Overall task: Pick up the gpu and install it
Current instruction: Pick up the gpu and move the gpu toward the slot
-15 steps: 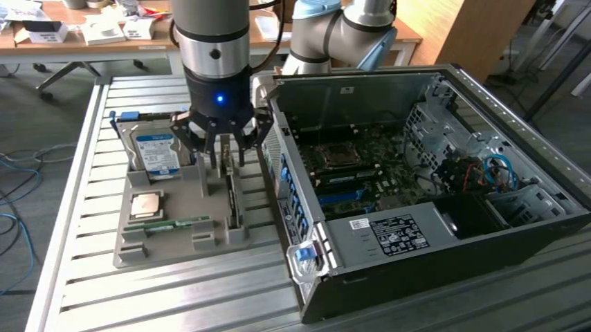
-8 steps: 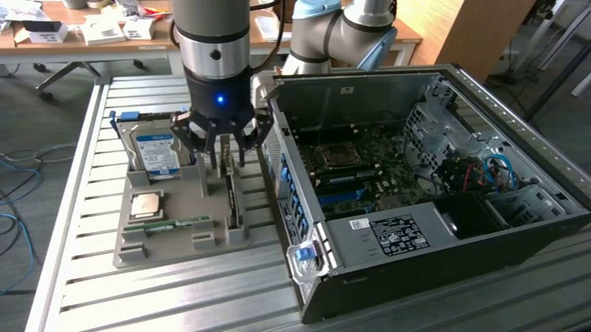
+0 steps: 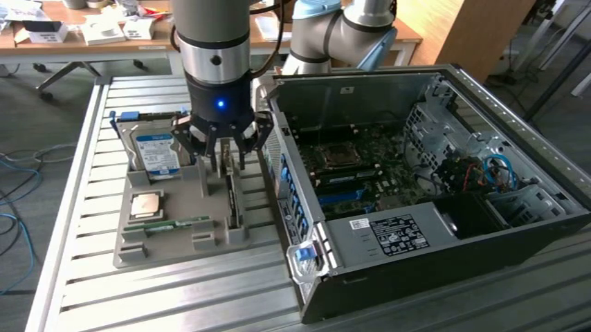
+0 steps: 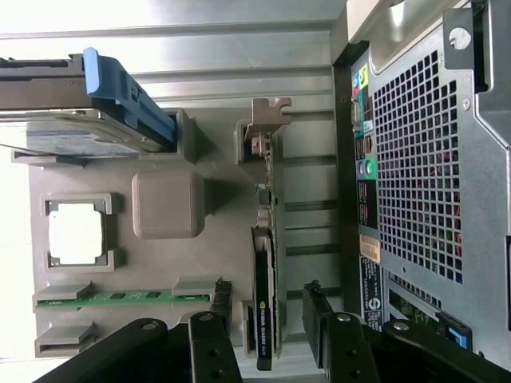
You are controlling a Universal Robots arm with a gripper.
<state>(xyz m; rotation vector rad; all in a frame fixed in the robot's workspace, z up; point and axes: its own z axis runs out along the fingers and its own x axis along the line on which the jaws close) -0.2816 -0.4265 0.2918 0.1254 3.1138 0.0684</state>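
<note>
Positioning the gripper (image 3: 225,160) above the gpu (image 4: 264,319), I note jaws apart flanking the card, on edge in the tray (image 3: 176,243) toward the exterior view's left. Not grasped; not installed.

tray (image 3: 138,257), pc case (image 3: 461,270) on slatted table (image 3: 185,299)

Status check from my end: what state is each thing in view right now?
pincer: open, straddling the gpu, not clamped on it.
gpu: standing on edge in its tray slot, not installed.
hard drive: upright in the tray.
processor: flat in its recess.
memory stick: seated in its tray slot.
computer case: side open, inside exposed.
</note>
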